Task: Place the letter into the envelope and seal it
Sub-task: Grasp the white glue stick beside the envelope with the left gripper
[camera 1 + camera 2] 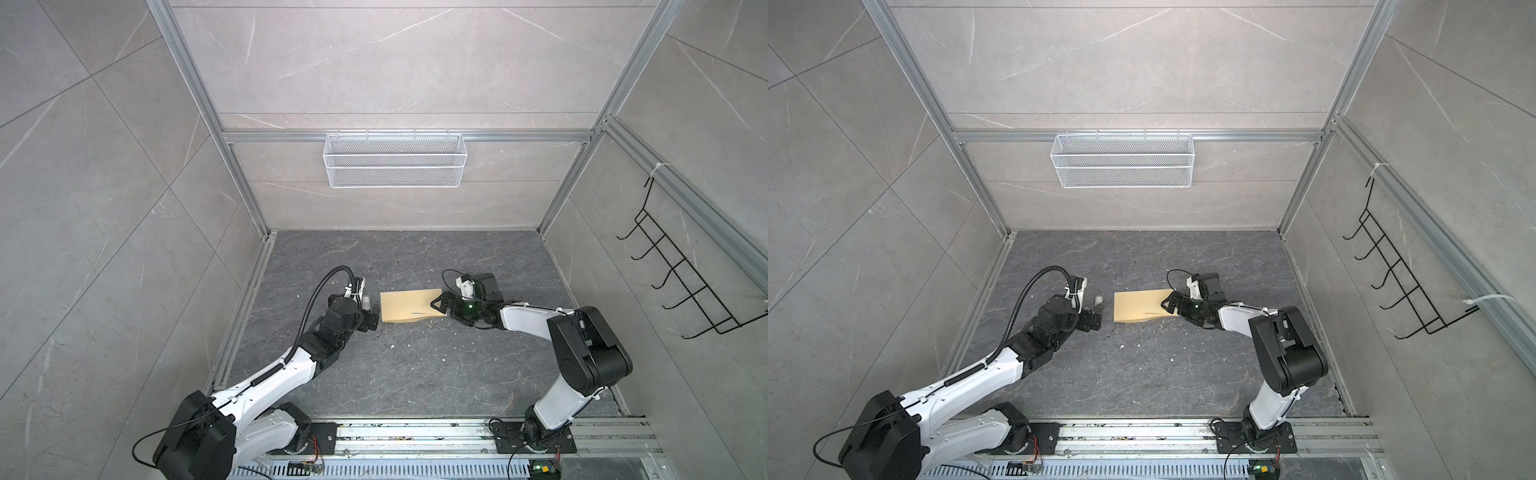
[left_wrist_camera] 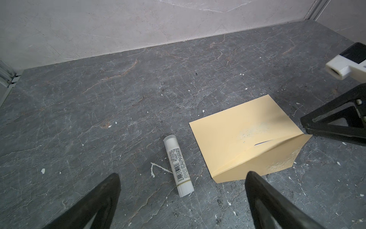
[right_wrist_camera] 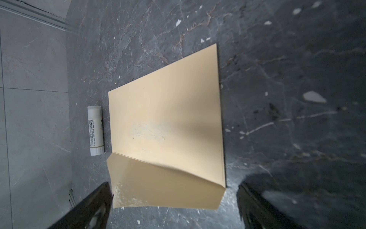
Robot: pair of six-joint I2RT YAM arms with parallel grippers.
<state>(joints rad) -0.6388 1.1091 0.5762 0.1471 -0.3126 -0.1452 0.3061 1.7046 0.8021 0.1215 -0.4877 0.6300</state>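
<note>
Left fingers (image 2: 273, 202) spread; glue stick (image 2: 178, 164) just beside envelope (image 2: 237, 138).

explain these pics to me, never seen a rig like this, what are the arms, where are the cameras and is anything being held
These are two robot arms working over a table. Two pictures come from one camera head overhead, looking down; the other two come from a camera on each arm's wrist. On the dark stone table lie a tan envelope, flap not pressed flat, and a white glue stick beside it. The left end effector and right end effector are at opposite ends of the envelope, both open, holding nothing.
</note>
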